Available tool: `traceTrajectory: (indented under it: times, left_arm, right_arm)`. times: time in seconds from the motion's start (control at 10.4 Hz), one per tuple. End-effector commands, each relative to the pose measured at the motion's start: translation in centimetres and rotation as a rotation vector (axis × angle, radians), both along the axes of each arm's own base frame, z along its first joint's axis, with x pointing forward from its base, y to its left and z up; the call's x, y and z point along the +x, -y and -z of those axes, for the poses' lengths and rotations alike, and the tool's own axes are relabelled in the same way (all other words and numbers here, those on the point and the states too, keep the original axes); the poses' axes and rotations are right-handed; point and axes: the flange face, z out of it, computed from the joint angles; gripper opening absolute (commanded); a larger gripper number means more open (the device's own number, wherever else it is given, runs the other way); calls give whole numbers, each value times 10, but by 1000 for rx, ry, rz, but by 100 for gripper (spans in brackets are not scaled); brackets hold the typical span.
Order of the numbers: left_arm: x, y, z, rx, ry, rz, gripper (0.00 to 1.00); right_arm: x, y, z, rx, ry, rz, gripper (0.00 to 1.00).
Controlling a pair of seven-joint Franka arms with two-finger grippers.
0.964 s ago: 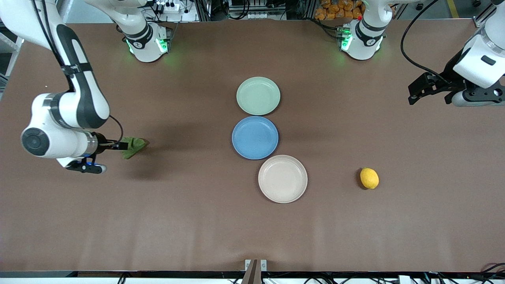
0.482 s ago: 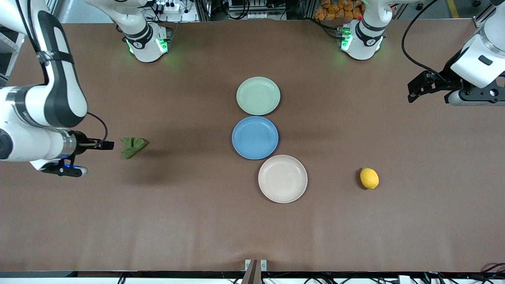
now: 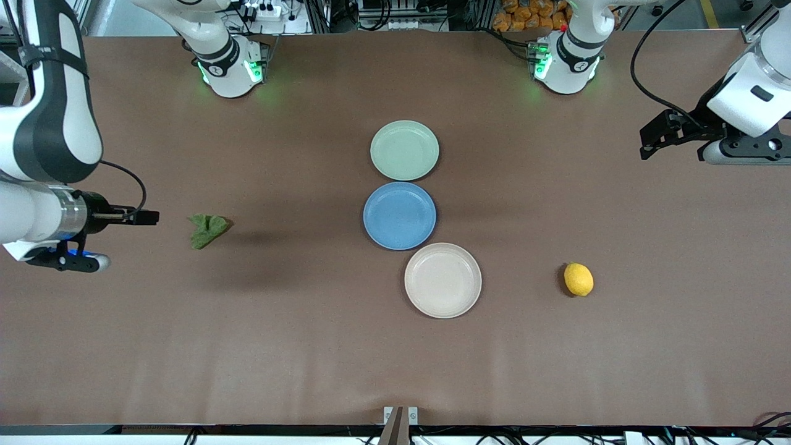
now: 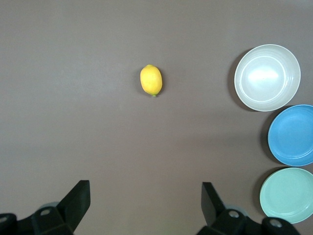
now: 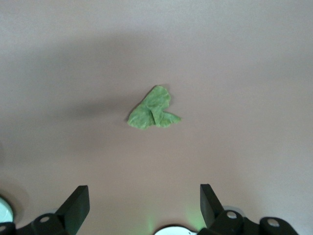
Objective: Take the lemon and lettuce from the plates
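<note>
Retreating toward nine o'clock, right tool (image 3: pixel 148 217) left the lettuce (image 3: pixel 207 229) on the counter (image 3: pixel 309 346), fingers spread; left tool (image 3: pixel 670 133) waits spread above the counter's left-arm end; lemon (image 3: pixel 578 279) off the plates; task looks done.

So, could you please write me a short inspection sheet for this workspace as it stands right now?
Surface: brown table, bare around the items.
Job's things: lemon and lettuce lie on the table; mint plate and beige plate empty.
Clutter: blue plate, empty.
Grippers: right gripper open, beside the lettuce; left gripper open, at its own table end.
Cables: black cable on the left arm.
Surroundings: equipment past the arm bases.
</note>
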Motion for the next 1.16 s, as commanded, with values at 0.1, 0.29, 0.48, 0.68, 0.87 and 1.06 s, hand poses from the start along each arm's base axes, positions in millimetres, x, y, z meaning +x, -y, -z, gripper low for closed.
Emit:
traceTrajectory:
  times: [0.1,0.29,0.48,0.68,0.87,1.06]
  left_arm:
    - [-1,2,-5,-8,-6,17,100]
    - [-1,2,-5,-8,-6,16,100]
    - [0,0,-4,-9,-8,13,100]
    - [0,1,-4,-8,-8,14,100]
    - [0,1,-4,-8,-8,13,100]
    - [0,1,-4,-8,-8,13,100]
  right_arm:
    - [-23,-6,-71,3,82,-13,100]
    - [-48,-16,-102,-3,54,-25,100]
    - [-73,-33,-116,-6,-37,-56,100]
    - [-83,-36,-135,-6,-4,-61,100]
    - [-84,-33,-147,13,75,-52,100]
    - [-79,-32,-144,14,117,-49,100]
